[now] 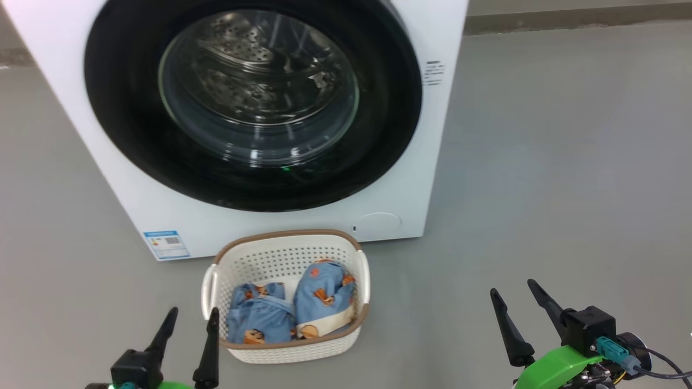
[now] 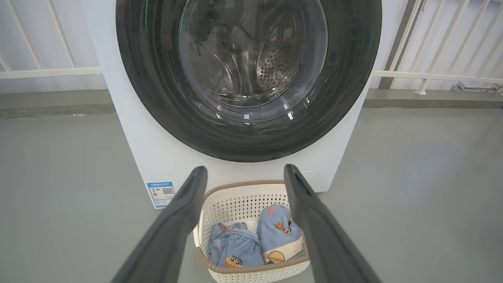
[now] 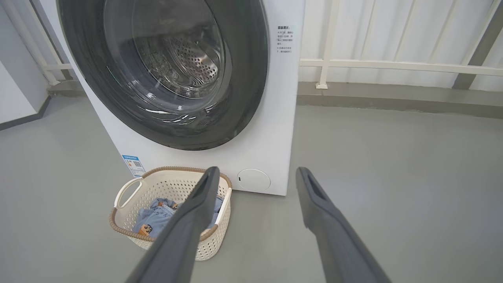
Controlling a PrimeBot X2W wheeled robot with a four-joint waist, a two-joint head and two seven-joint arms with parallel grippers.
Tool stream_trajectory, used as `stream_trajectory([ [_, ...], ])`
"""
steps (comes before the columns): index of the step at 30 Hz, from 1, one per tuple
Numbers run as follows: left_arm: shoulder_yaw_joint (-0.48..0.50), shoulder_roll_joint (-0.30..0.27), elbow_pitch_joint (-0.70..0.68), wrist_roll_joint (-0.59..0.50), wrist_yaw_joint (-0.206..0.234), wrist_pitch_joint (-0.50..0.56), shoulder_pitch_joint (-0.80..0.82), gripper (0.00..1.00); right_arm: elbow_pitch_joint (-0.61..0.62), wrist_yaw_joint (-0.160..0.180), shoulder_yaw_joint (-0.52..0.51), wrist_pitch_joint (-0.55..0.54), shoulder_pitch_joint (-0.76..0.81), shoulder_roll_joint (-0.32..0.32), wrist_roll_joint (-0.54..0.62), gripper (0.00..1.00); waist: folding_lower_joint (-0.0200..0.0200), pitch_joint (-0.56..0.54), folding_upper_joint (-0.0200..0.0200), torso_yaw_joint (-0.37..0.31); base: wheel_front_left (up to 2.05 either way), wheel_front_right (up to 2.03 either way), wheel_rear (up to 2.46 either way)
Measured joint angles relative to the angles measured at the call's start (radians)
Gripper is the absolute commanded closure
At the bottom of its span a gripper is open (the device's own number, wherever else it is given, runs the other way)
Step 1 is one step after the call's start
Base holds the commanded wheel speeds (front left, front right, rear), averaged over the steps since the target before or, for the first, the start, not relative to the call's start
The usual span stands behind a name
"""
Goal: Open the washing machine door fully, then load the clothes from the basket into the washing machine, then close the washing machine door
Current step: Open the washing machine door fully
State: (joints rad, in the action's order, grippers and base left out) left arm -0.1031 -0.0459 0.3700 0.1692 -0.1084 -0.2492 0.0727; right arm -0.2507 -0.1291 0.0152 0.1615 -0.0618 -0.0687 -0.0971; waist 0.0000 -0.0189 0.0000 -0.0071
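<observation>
Black-rimmed washing machine door [image 1: 254,97] stands shut, so we judge nothing done yet; the clothes [image 1: 319,300] lie in the basket [image 1: 286,233], near us. Our left end effector [image 1: 194,310] and right end effector [image 1: 512,287] hang released, empty.

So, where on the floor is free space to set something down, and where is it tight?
The floor is bare right of the basket, up to the right fingers, and left of the washing machine. It is tight between basket and machine, and where the left fingers stand near its handle.
</observation>
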Motion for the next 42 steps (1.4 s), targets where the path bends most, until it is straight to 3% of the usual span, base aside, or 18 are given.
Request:
stream_trajectory([
  [12,-0.004,0.000,-0.022,0.001,-0.001,0.000,0.001,0.00,0.000,0.000,-0.007,0.004,-0.008,-0.004,-0.001,0.00,0.0000,0.011,0.0000,-0.004,0.69,0.69,-1.37],
  [36,-0.004,-0.001,-0.023,-0.001,0.000,0.000,0.000,0.00,0.003,0.000,-0.019,0.005,-0.008,0.002,-0.001,0.00,0.0000,0.007,0.0000,0.003,0.01,0.01,-0.02],
  [37,-0.004,-0.001,-0.023,-0.001,0.000,0.000,0.000,0.00,0.003,0.000,-0.019,0.005,-0.008,0.002,-0.001,0.62,0.0000,0.007,0.0000,0.003,0.00,0.00,0.00],
  [38,-0.004,-0.001,-0.023,-0.001,0.000,0.000,0.000,0.00,0.003,0.000,-0.020,0.005,-0.008,0.002,-0.001,1.00,0.0000,0.007,0.0000,0.004,0.00,0.00,0.00],
  [42,-0.003,-0.001,-0.023,-0.002,0.000,0.000,0.000,0.00,0.003,0.000,-0.021,0.006,-0.008,0.003,-0.012,1.00,0.0000,0.008,0.0000,0.006,0.00,0.00,0.00],
])
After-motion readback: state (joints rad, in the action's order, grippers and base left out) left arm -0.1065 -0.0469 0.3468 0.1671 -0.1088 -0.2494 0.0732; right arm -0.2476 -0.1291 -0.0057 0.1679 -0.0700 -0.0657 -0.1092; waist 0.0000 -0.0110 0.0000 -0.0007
